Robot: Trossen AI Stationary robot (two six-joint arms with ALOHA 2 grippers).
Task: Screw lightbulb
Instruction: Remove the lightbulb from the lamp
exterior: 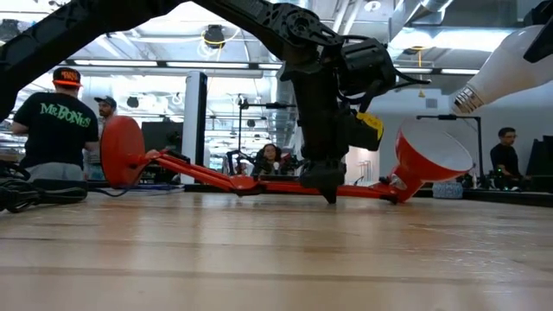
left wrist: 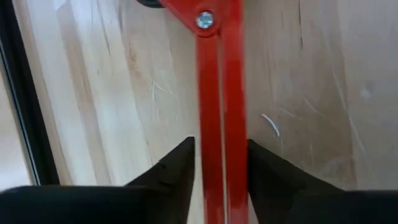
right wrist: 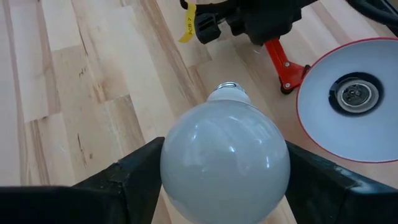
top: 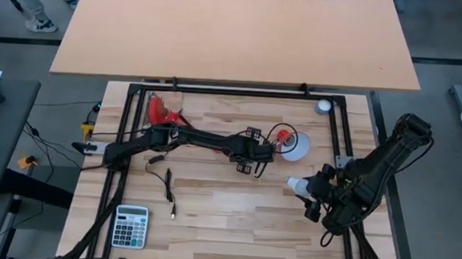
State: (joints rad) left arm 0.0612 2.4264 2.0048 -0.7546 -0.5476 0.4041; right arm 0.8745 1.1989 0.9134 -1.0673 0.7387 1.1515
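A red lamp lies on the table, its round base (top: 158, 109) at the far left and its thin arm (exterior: 216, 180) running right to the shade (top: 296, 146). The shade's white inside and socket (right wrist: 354, 93) face my right gripper. My left gripper (top: 257, 157) stands over the arm close to the shade, shut on it. My right gripper (top: 314, 192), right of centre, is shut on the white lightbulb (right wrist: 224, 163). The bulb's metal screw base (exterior: 467, 99) points toward the shade, a little short of it. My left gripper pinches the lamp's red arm (left wrist: 219, 163) between its two fingers (left wrist: 180, 171), not far from the shade end. The fingers come from above, pointing down, and lie across the arm. The arm stays low over the table. My right gripper pinches the bulb's glass globe at its widest part (right wrist: 177, 171) between its two fingers (right wrist: 134, 177). The fingers reach in roughly level from the table's right side. The bulb is lifted clear of the table, screw base (right wrist: 229, 91) leading.
A small grey disc (top: 323, 106) sits at the far right corner. A calculator (top: 130, 224) lies near the front left, with a black cable (top: 168, 187) beside it. People stand and sit in the room behind the table (exterior: 52, 121).
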